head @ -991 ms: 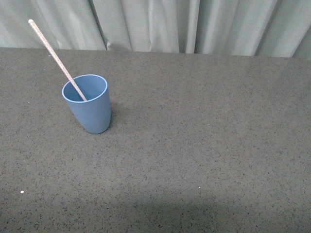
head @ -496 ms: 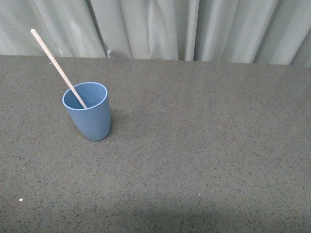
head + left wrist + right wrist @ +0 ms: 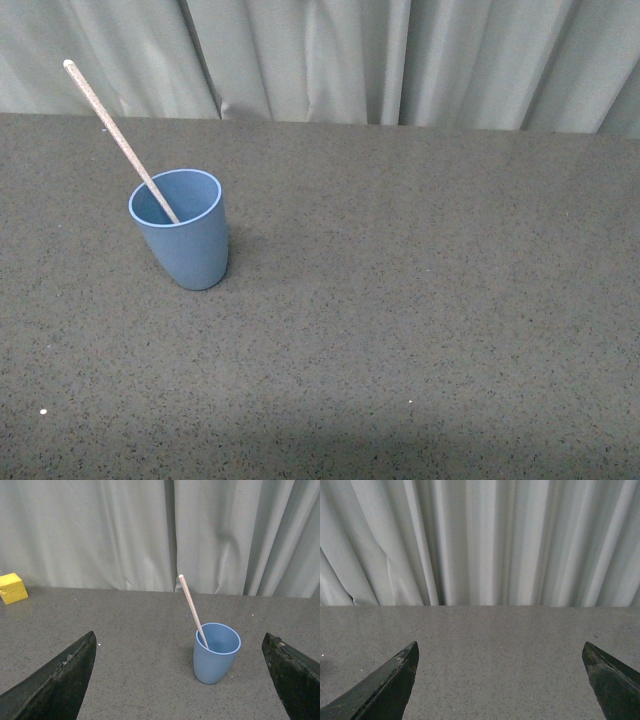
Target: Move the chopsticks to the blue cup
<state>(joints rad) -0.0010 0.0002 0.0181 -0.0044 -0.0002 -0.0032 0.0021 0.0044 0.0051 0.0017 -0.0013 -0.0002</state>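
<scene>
On table [image 3: 420, 300], chopsticks [image 3: 115, 132], blue cup [image 3: 182, 240] unmoved

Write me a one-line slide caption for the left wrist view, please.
Chopstick leaning inside the upright blue cup, framed by the left gripper's open fingers.

Light is soft, even and fairly dim in all three views, with no glare. In the front view the cup [image 3: 182, 240] casts only a faint shadow on the table [image 3: 420, 300], and a darker band lies along the table's near edge. Past the left gripper [image 3: 182, 680] the cup and chopstick [image 3: 192, 611] are sharp; its fingers [image 3: 55, 685] are dark and slightly soft. Beyond the right gripper [image 3: 502, 680] the curtain [image 3: 480, 540] is brightest, its folds shaded
</scene>
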